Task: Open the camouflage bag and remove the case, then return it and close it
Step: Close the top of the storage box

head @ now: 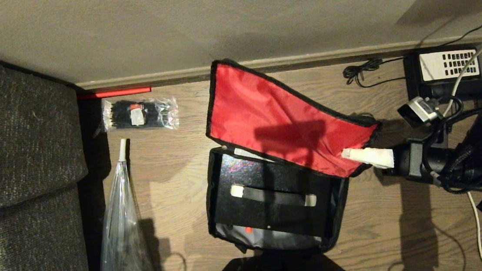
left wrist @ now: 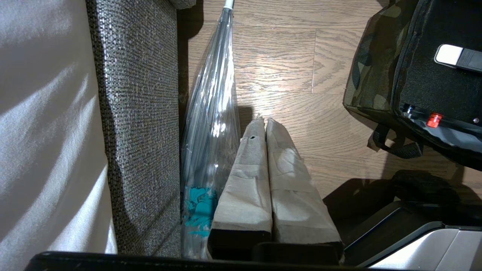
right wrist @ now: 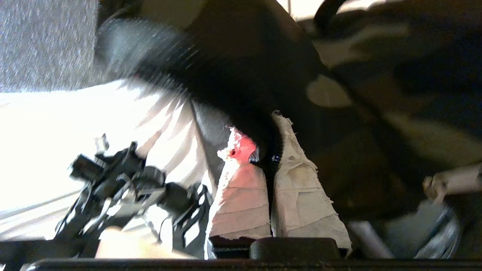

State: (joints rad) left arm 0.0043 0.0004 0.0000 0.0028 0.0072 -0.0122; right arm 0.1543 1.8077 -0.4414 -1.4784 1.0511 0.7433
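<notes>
The camouflage bag [head: 211, 190] lies open on the wooden floor in the head view. Its lid [head: 274, 115] is raised and shows the bright red lining. My right gripper [head: 347, 153] comes in from the right and is shut on the lid's near right edge; the right wrist view shows its taped fingers [right wrist: 301, 188] pinching the dark zipper rim, gripper [right wrist: 260, 131]. The black case [head: 262, 181] sits inside the bag with a dark strap across it. Its red-orange mark [left wrist: 433, 119] shows in the left wrist view beside the bag's camouflage side [left wrist: 371, 75]. My left gripper [left wrist: 263, 122] hangs parked and shut above the floor.
A grey sofa [head: 15, 151] fills the left. A clear packet of black ties [head: 139, 114] and a red rod [head: 115, 93] lie by the skirting. A clear plastic umbrella [head: 123, 233] lies along the sofa. A black telephone [head: 444, 69] and cables [head: 362, 72] are at far right.
</notes>
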